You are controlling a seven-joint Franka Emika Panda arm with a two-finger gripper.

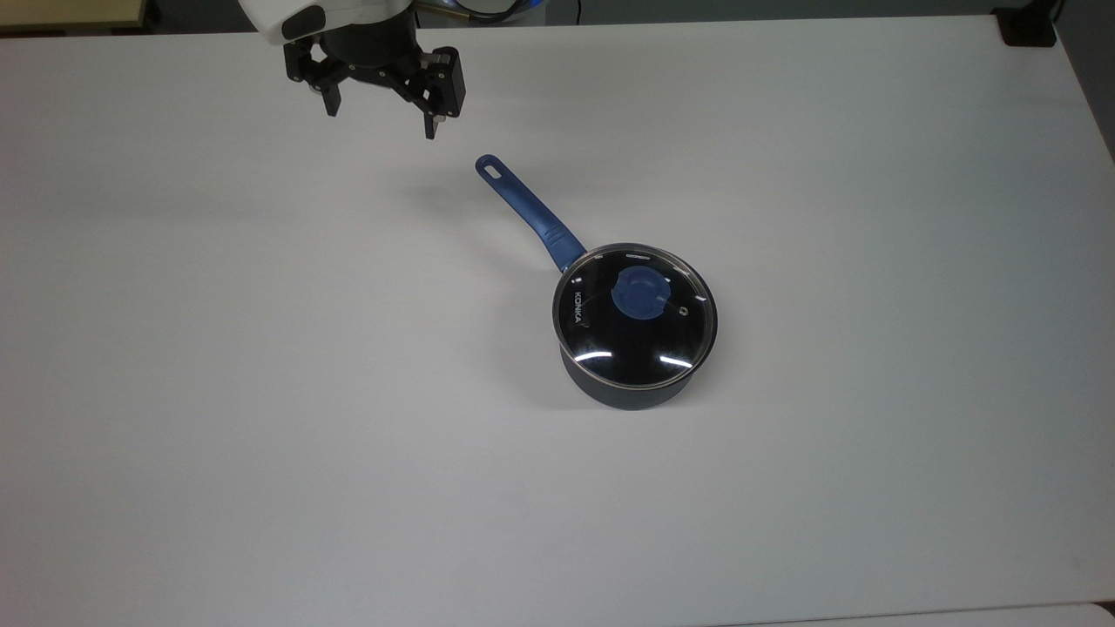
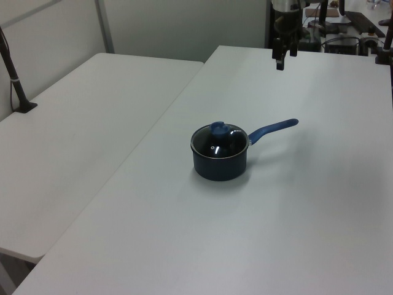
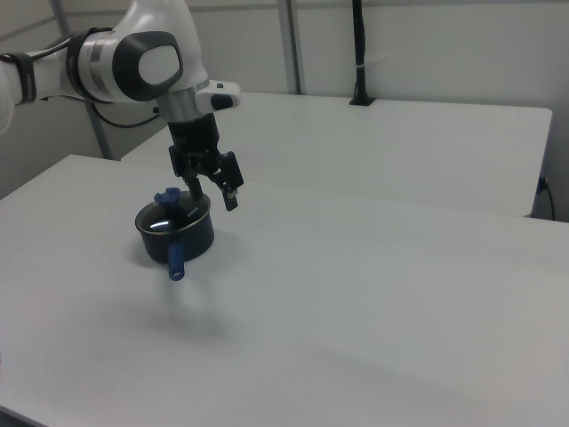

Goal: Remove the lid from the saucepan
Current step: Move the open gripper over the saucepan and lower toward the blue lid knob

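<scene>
Glass lid (image 1: 634, 315) seated on the navy saucepan (image 1: 623, 387), mid white surface (image 1: 261, 392).
Steel rim, blue knob, vent hole, white "KONKA"; slim blue handle points toward the top view's upper left. End effector (image 1: 381, 122) hangs spread wide and empty above the surface, well apart, beyond the handle tip. In the right view it overlaps the pot; arm top cropped in the top view.

lab or office: plain white tables (image 2: 92, 123), partition walls (image 3: 427, 44), cables.
</scene>
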